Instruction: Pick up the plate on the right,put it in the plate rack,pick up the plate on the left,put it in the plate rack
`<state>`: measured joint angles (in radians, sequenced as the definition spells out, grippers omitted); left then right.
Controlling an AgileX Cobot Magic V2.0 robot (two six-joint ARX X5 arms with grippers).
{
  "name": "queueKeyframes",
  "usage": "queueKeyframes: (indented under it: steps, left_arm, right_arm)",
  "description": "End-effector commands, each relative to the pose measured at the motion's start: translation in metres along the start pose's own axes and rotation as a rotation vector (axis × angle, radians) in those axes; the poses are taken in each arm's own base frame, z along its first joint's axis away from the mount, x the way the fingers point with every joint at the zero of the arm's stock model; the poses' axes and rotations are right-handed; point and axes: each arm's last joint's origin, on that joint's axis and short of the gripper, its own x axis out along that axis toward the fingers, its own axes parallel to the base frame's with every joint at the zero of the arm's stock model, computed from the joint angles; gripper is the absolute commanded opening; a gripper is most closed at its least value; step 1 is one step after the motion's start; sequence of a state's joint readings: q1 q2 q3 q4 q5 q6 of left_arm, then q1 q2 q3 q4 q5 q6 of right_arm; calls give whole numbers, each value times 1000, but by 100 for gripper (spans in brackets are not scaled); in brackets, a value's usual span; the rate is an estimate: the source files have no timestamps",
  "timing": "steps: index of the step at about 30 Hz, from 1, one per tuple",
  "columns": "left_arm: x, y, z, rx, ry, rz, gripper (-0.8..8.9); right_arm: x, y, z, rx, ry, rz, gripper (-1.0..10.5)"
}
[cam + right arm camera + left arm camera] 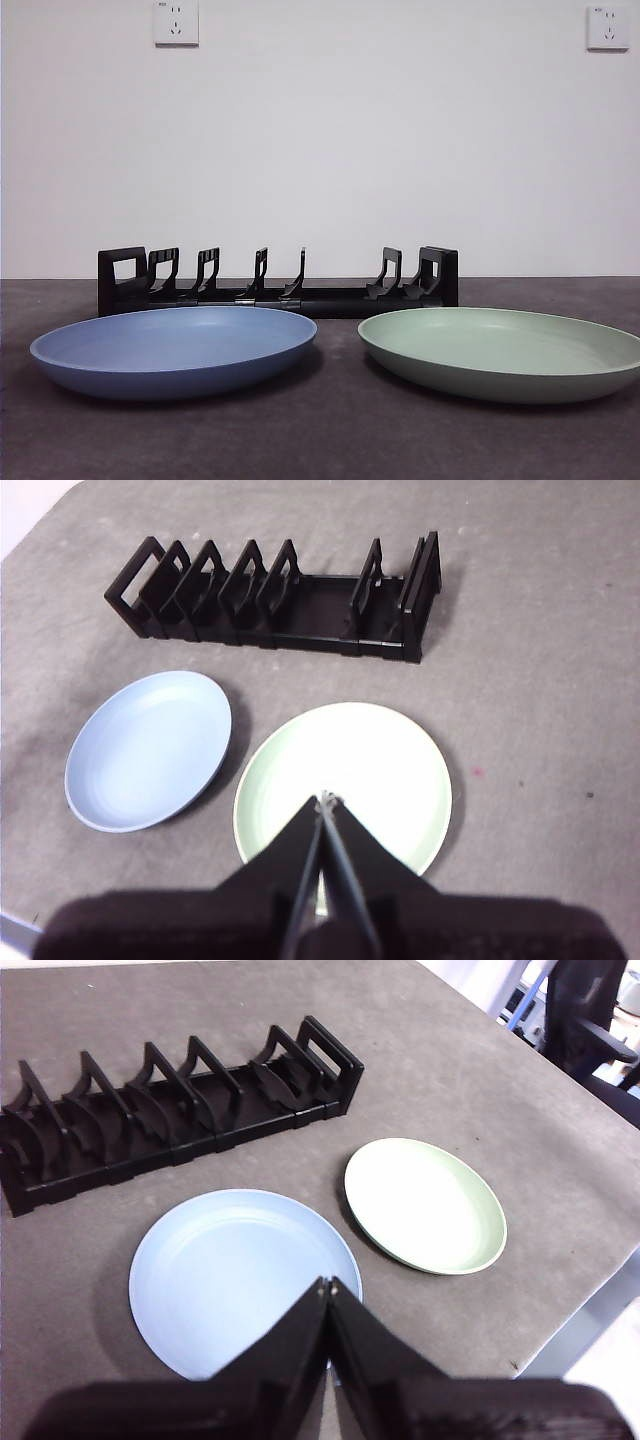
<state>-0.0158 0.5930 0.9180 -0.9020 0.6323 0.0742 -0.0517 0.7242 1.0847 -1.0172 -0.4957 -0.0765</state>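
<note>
A pale green plate (pixel 500 350) lies flat on the right of the dark table, and a blue plate (pixel 175 347) lies flat on the left. Behind both stands the long black plate rack (pixel 280 283), with no plate in its slots. Neither arm shows in the front view. My left gripper (pixel 327 1285) hangs shut above the near edge of the blue plate (pixel 240 1275), holding nothing. My right gripper (pixel 324 801) hangs shut over the green plate (pixel 345 775), also holding nothing. The rack (pixel 170 1105) (pixel 280 595) shows in both wrist views.
The table's edge (pixel 580 1310) runs close to the green plate (pixel 425 1203) in the left wrist view, with an office chair (pixel 590 1020) beyond it. A white wall with two sockets (pixel 176 22) stands behind the rack.
</note>
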Motion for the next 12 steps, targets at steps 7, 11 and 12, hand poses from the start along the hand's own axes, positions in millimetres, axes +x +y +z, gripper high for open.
queueKeyframes:
  steps: [7, 11, 12]
  left_arm:
    - [1, -5, 8, 48, -4, -119, 569]
    - [-3, -12, 24, 142, -20, -168, 568]
    - [-3, -14, 28, 163, -19, -181, 568]
  right_arm:
    - [-1, 2, 1, -3, -8, 29, 561]
    - [-1, 2, 1, 7, -7, 32, 572]
    - [-1, 2, 1, 19, -6, 32, 571]
